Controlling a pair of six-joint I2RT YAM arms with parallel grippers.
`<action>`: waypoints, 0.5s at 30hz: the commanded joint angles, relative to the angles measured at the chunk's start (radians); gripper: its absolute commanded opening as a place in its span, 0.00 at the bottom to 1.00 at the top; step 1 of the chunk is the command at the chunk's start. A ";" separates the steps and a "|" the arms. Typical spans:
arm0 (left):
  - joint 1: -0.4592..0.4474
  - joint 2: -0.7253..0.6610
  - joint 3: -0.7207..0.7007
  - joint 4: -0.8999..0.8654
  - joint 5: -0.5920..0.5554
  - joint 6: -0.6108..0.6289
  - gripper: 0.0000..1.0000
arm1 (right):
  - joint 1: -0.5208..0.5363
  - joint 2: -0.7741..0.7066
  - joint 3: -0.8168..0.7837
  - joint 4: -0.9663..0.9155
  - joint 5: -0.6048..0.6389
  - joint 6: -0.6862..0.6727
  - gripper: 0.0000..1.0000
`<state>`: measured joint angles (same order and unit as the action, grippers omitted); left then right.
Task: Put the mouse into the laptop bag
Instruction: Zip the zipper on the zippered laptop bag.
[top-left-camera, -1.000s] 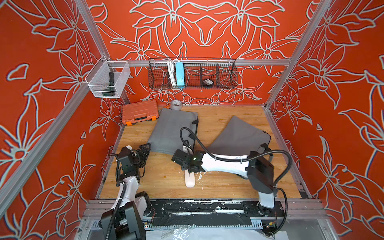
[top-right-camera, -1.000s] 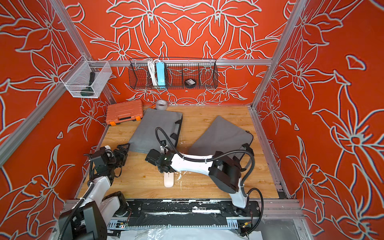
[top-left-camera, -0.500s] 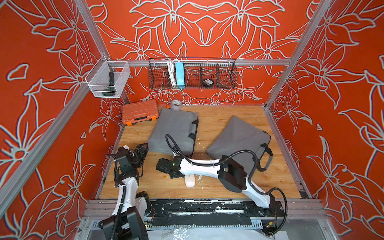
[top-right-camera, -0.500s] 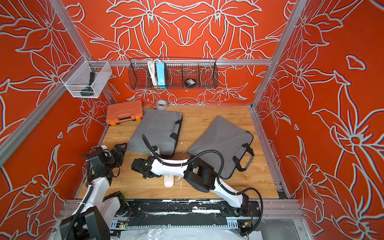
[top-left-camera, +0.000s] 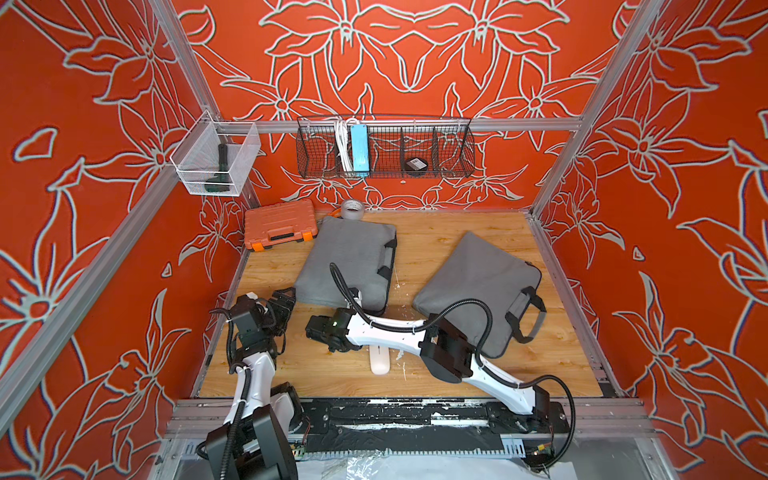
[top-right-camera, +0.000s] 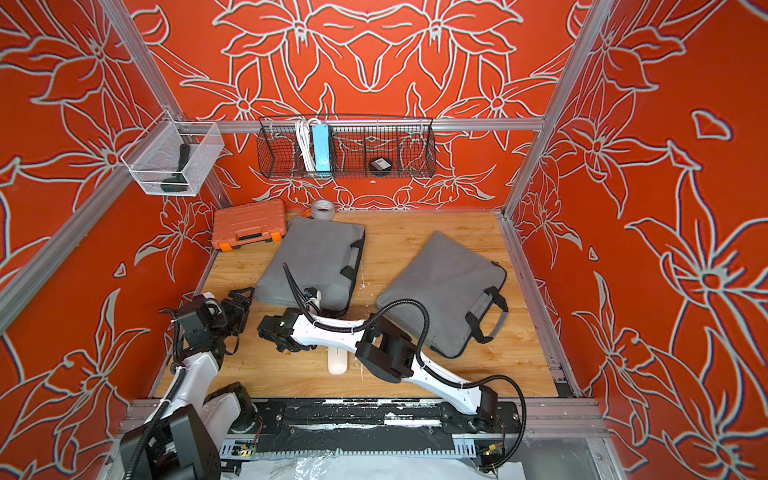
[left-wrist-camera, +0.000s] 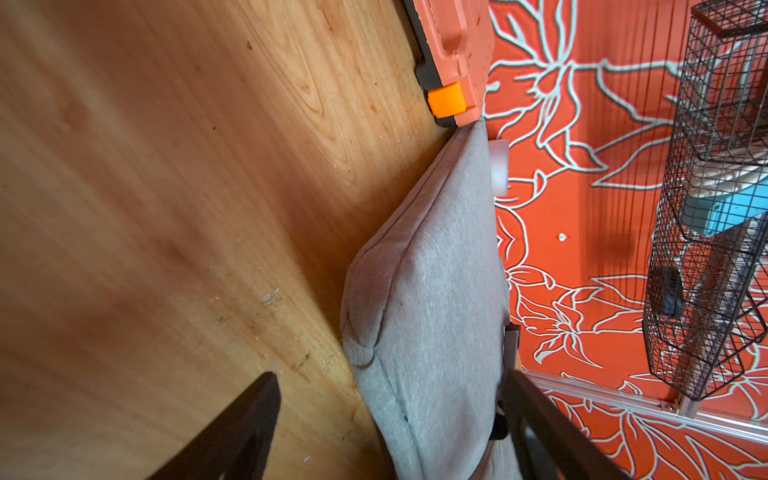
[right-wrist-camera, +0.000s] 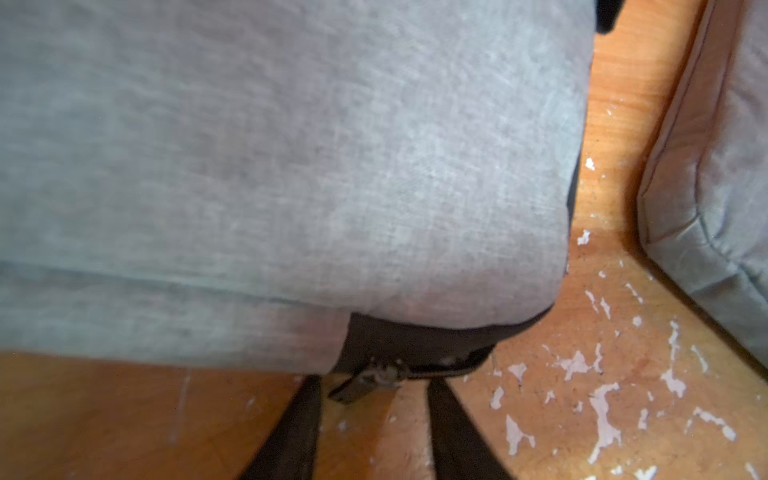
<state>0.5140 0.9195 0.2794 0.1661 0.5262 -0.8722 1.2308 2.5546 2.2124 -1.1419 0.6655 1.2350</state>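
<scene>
The white mouse (top-left-camera: 380, 362) is lying on the tabletop (top-left-camera: 436, 237) near the middle of its front edge, its back end hidden under the right arm's forearm — outside both bags. A grey laptop bag (top-left-camera: 351, 257) is lying toward the back-left corner, and a second laptop bag (top-left-camera: 478, 282) toward the right edge. The right gripper (right-wrist-camera: 374, 380) is sitting low at the first bag's front corner, its jaws standing apart with the zipper pull (right-wrist-camera: 357, 384) lying between them, unclamped. The left gripper (left-wrist-camera: 390, 382) is holding its jaws wide apart on either side of that bag's other front corner — an orange tool case (left-wrist-camera: 453, 50) is sitting just at its back corner.
</scene>
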 joint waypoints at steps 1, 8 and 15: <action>0.010 0.010 -0.004 0.021 0.026 -0.004 0.85 | -0.011 0.060 -0.016 -0.029 -0.034 0.019 0.23; 0.015 0.031 -0.011 0.039 0.044 -0.010 0.85 | -0.011 0.045 -0.048 0.023 -0.056 -0.004 0.03; 0.018 0.055 -0.020 0.071 0.078 -0.017 0.85 | -0.010 -0.035 -0.167 0.166 -0.080 -0.058 0.00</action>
<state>0.5251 0.9684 0.2764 0.1993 0.5701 -0.8803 1.2263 2.5156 2.1143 -1.0435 0.6716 1.2102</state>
